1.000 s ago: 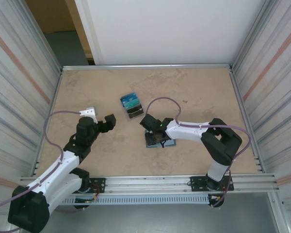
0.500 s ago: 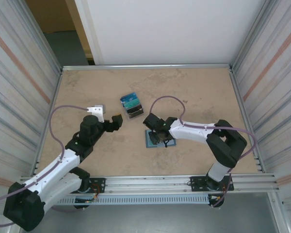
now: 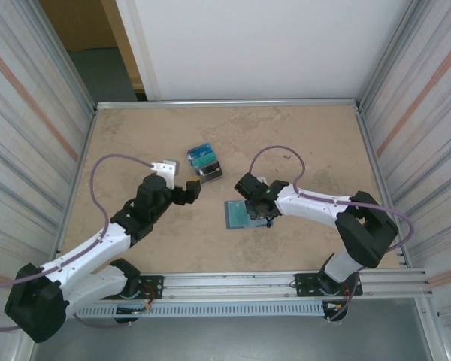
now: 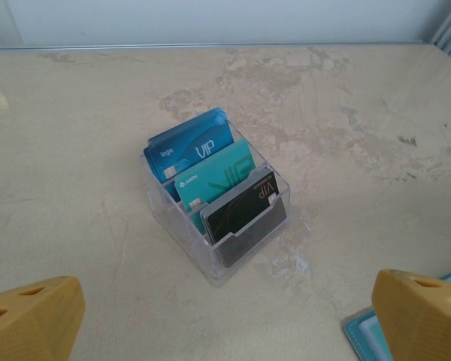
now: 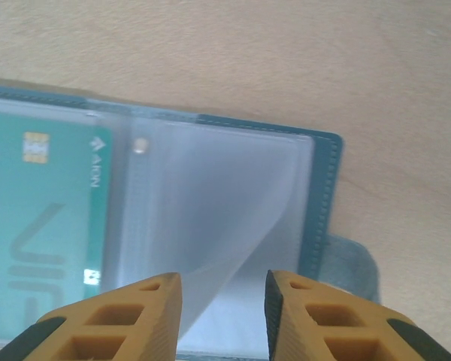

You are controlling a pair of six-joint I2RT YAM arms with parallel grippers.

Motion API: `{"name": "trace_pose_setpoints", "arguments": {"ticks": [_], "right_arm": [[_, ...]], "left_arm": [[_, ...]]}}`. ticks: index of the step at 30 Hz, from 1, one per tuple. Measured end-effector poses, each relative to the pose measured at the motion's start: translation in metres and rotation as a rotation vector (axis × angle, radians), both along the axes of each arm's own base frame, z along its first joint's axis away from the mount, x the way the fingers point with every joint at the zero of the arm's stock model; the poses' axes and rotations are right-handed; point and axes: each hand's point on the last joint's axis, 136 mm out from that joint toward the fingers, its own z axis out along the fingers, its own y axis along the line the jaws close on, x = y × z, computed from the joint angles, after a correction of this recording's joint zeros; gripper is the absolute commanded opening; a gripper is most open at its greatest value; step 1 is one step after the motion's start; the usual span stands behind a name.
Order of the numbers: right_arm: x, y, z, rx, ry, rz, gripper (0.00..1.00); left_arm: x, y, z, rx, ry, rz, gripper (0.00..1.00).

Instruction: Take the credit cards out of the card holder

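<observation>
Card holder (image 5: 325,195), a teal-blue stitched bifold wallet, lies opened flat on the pale marbled desk (image 5: 286,60) directly beneath the right tool (image 5: 222,316). Its transparent inner sleeves face up. A teal-green plastic credit card (image 5: 37,218) with a gold chip sits in the pocket to the left of the tool's orange fingers (image 5: 113,323), beyond a small pale snap dot (image 5: 140,144). One clear plastic leaf (image 5: 210,226) curls up from the holder's right half and runs into the gap between the two fingers. The right tool is narrowed, with a slim gap left between its pads; whether either pad touches the leaf cannot be told. From above, the right tool (image 3: 259,213) is over the right edge of the card holder (image 3: 235,214).

The left tool (image 4: 225,323) stands wide and holds nothing, its orange fingers (image 4: 30,316) at the bottom corners of the wrist view. Ahead of it, apart from the fingers, a clear plastic stepped stand (image 4: 177,226) rests on the desk. A blue card (image 4: 192,147), a teal card (image 4: 214,177) and a black card (image 4: 240,207) are upright in its slots, one behind the other. A corner of the card holder (image 4: 358,335) shows just inside the right-hand finger. From above, the left tool (image 3: 186,192) hovers just short of the stand, with the card holder off to its right.
</observation>
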Motion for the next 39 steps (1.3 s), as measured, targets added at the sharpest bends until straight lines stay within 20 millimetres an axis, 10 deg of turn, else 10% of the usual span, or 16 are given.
{"name": "trace_pose_setpoints", "arguments": {"ticks": [18,28,39], "right_arm": [[0.006,-0.052,0.045,0.230,-0.081,-0.239,0.40],[0.002,-0.013,0.068,0.536,-0.024,-0.156,0.43],[-0.001,0.015,0.027,0.532,0.126,-0.114,0.34]], "left_arm": [[-0.021,-0.064,-0.042,0.233,0.077,-0.198,0.99],[-0.045,-0.091,-0.084,0.309,0.164,-0.308,0.99],[-0.053,-0.097,-0.125,0.388,0.237,-0.338,0.99]]}}
